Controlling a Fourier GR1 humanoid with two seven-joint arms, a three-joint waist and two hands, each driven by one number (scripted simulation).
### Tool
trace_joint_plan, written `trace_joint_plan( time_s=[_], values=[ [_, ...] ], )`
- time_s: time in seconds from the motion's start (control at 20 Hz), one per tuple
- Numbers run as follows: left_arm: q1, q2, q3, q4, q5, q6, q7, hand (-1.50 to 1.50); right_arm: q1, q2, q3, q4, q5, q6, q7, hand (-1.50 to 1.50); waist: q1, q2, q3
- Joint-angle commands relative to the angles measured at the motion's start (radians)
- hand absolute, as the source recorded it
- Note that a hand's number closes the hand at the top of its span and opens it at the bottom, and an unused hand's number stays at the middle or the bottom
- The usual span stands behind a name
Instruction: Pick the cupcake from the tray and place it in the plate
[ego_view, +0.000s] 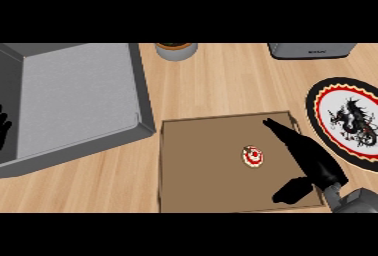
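Cupcake upright, tray ctr, frosting up.

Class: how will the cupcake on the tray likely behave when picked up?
The cupcake looks small beside the right hand, so probably light. Seen round from above, it might roll if knocked over. Its decorated top probably smears, so side contact seems safer.

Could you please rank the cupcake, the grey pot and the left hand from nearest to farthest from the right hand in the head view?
1. Cupcake, on the tray, just left of the right hand.
2. Grey pot, at the counter's far edge.
3. Left hand, at the view's left edge.
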Motion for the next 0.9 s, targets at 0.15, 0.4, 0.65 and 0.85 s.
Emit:
trace_joint_plan(
  time_s=[0.15, 0.4, 0.65, 0.85],
  values=[
    [0.003, -0.2, -0.187, 0.052, 0.007, -0.01, 0.012, 0.0, -0.035, 0.028, 0.035, 0.014, 0.014, 0.053, 0.087, -1.5, -0.025, 0.026, -0.035],
    [-0.008, -0.187, -0.158, 0.039, 0.018, -0.046, 0.039, 0.0, -0.07, 0.068, 0.042, 0.036, 0.011, 0.072, 0.114, -1.5, -0.018, 0.025, -0.033],
    [0.0, -0.202, -0.148, 0.04, -0.007, -0.047, 0.034, 0.0, -0.087, 0.083, 0.042, 0.041, 0.011, 0.089, 0.135, -1.5, -0.025, 0.023, -0.033],
    [-0.023, -0.198, -0.141, 0.034, -0.018, -0.061, 0.064, 0.0, -0.109, 0.111, 0.038, 0.062, 0.005, 0.096, 0.149, -1.5, -0.033, 0.024, -0.033]
  ],
)
